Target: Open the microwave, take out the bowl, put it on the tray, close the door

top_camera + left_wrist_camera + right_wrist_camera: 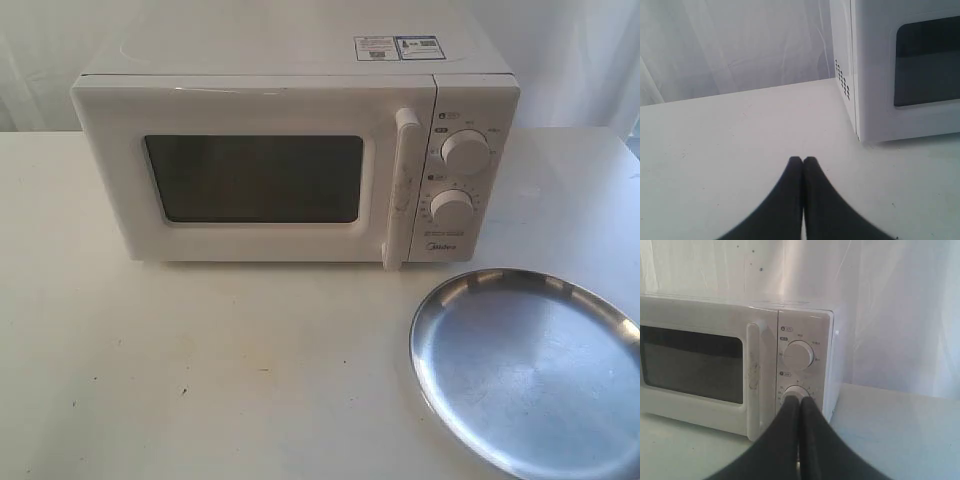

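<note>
Microwave [295,165] is sitting shut; your left claw [803,160] and right claw [800,399] are hanging closed, empty, the right pointing at the lower knob.

On the bench [200,370]: one white microwave [290,100] with one door [250,110], one bar handle [404,190] and two round knobs, upper [465,150] and lower [452,205]. One silver tray [530,380]. Two robot end effectors: left end effector [802,159], right end effector [799,399].

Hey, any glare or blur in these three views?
Exterior view: soft even light, pale sheen on the tray. Left wrist view: left gripper a blurred dark shape, microwave sharper. Right wrist view: bright backdrop washes out the microwave's top; right gripper out of focus.
</note>
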You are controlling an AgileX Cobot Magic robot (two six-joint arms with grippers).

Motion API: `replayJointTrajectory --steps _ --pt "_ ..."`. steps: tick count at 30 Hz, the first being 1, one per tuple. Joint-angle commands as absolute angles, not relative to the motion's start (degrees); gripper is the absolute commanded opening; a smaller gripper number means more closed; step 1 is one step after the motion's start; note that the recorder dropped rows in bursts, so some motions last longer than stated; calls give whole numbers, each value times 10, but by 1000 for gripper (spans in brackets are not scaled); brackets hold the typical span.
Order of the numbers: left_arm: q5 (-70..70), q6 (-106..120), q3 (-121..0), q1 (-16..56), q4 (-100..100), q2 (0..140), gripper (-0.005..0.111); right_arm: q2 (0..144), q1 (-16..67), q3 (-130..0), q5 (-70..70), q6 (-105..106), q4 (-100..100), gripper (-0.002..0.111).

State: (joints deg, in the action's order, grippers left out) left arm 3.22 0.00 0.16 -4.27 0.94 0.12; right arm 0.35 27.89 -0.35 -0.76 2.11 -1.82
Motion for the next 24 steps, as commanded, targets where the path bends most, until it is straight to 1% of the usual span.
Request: replayJointTrajectory --steps 1,9,13,18,24 --pt "34 0 0 -42 5 0 0 0 275 0 -9 27 -22 0" --pt "34 0 0 -42 5 0 0 0 275 0 -9 27 -22 0" --pt "34 0 0 -42 5 0 0 0 275 0 -39 12 -22 0" --pt "34 0 0 -42 5 0 0 0 275 0 -139 -81 -22 0" --pt "34 0 0 -42 5 0 0 0 275 0 -127 -171 -22 0"
